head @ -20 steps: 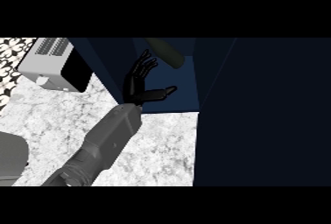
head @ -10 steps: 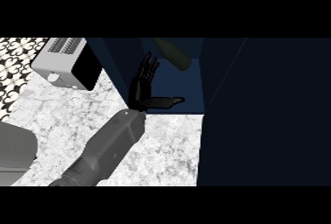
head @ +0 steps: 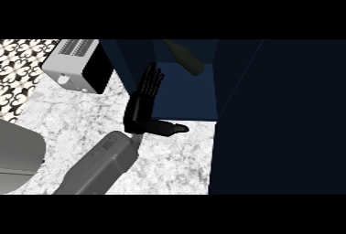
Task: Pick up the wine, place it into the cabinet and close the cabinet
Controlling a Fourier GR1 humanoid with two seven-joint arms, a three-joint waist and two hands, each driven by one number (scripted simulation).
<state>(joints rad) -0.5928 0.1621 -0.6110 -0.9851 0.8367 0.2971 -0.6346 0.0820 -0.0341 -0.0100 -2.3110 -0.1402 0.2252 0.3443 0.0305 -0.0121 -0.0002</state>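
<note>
Marble counter point(head: 169, 160), grey-white and mottled, fills the middle of the head view, and a grey forearm point(head: 101, 167) crosses it from the lower edge up toward the dark blue cabinet point(head: 182, 98). The black hand point(head: 143, 107) at the end of that forearm is spread: its fingers point(head: 152, 78) are straight and point up along the cabinet's left inner wall, and its thumb point(head: 169, 129) juts out to the right, just over the line where the counter meets the cabinet floor. It holds nothing. Whether the fingers touch the wall or only lie in front of it cannot be told. By its place on the left of the view it is taken as the left hand; no other hand shows.

The wine point(head: 184, 57) lies inside the cabinet — a dark, greenish rounded body, tilted, near the top of the opening and apart from the fingertips. No label or writing can be read on it.

A broad, very dark blue panel point(head: 280, 119), most likely the cabinet's open door, covers the right side of the view.

At upper left a toaster point(head: 78, 66) stands on the counter beside the cabinet — pale grey top with slots, black side. No brand mark can be read. Further left is a black-and-white patterned surface point(head: 20, 64), and a plain grey shape point(head: 17, 151) sits at the left edge.
</note>
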